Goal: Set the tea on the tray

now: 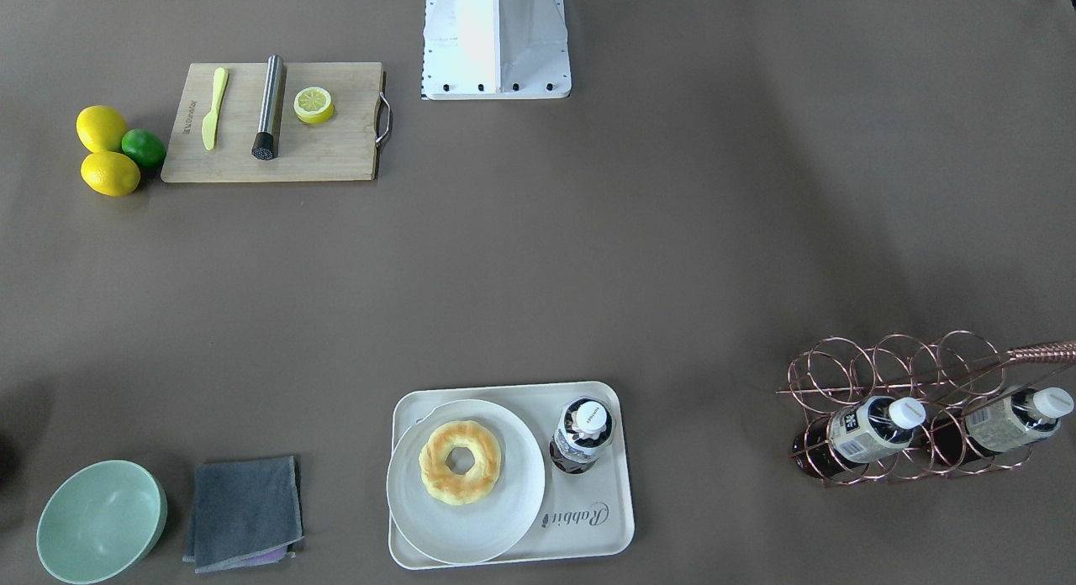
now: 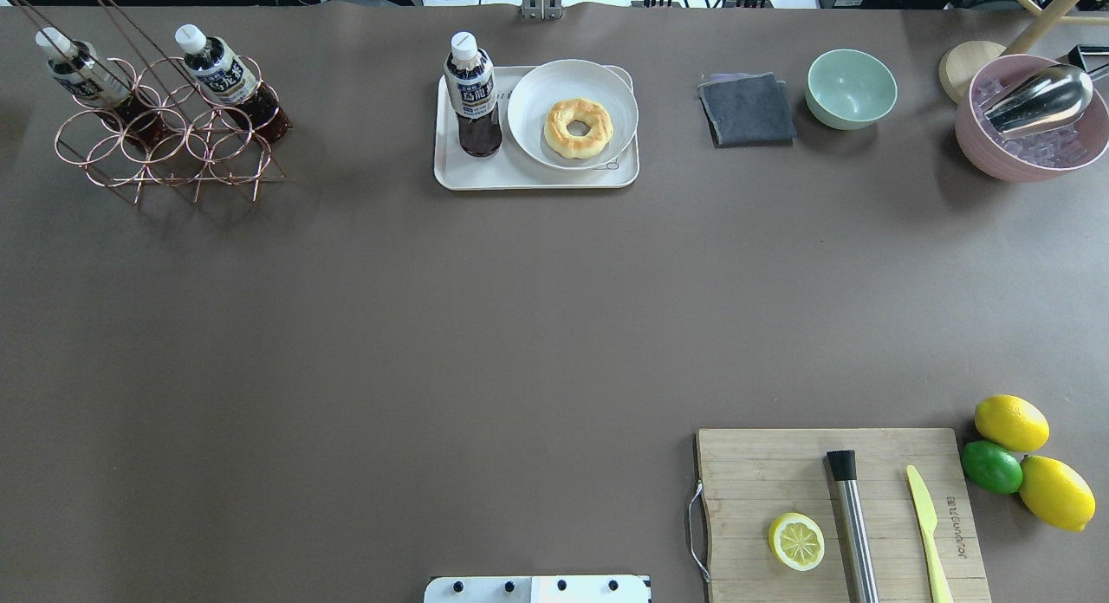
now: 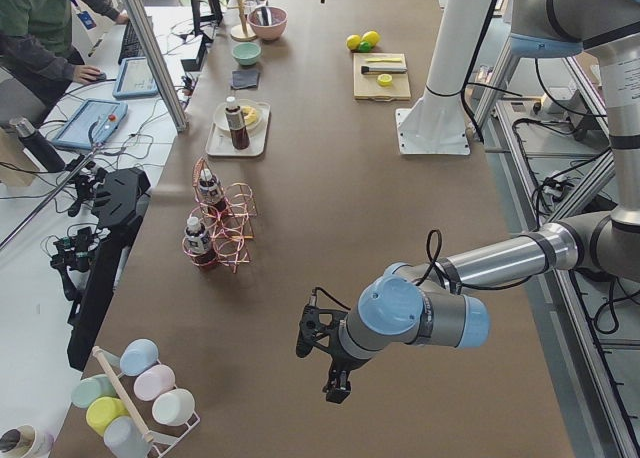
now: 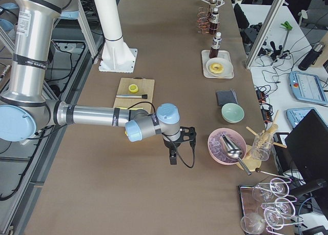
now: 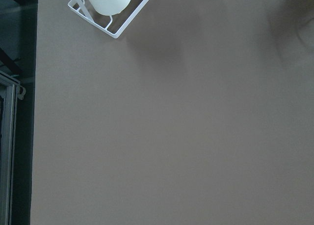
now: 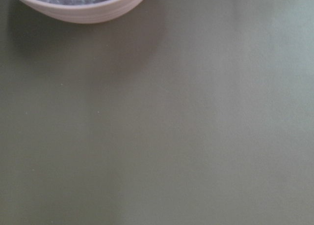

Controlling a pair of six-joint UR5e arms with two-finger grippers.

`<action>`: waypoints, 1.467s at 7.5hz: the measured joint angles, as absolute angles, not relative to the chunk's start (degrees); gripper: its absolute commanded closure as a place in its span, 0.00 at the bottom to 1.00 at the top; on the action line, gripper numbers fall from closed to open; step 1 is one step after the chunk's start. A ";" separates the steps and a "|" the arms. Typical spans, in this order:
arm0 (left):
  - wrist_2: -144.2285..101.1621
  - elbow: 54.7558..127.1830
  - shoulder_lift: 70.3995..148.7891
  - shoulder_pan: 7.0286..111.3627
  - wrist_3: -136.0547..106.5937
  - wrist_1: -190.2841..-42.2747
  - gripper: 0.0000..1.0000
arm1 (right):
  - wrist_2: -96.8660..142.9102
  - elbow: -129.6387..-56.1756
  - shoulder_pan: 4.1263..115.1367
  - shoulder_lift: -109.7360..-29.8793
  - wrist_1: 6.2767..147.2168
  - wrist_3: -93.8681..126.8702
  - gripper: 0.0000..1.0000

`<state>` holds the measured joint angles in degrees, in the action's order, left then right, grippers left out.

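Seeing tea (image 2: 472, 96) upright on tray (image 2: 537, 176), just beside plate (image 2: 528, 122); could tip if knocked, being tall. L fingers (image 3: 337, 386) and R fingers (image 4: 173, 158) wide.

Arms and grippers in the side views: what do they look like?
The left arm and right arm are silver-grey tubes with pale blue joint caps. The left gripper and right gripper are black, each with a thin black cable looping at the wrist.
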<state>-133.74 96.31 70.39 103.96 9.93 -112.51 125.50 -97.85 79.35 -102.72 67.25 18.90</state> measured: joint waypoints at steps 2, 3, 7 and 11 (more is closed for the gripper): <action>-133.02 95.50 70.72 101.97 9.93 -110.13 0.02 | 128.67 -96.06 81.38 -103.47 67.27 18.25 0.00; -131.67 95.45 71.15 100.58 9.94 -107.19 0.02 | 130.79 -95.81 82.65 -104.17 67.34 15.43 0.00; -129.32 95.56 76.48 96.46 10.01 -93.56 0.02 | 127.24 -99.98 85.24 -102.12 86.51 3.06 0.00; -127.74 95.72 79.42 96.27 12.27 -86.91 0.02 | 123.64 -105.12 86.69 -97.08 102.89 -5.97 0.00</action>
<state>-127.74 95.72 79.42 96.27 12.27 -86.91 123.64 -105.12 86.69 -97.08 102.89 -5.97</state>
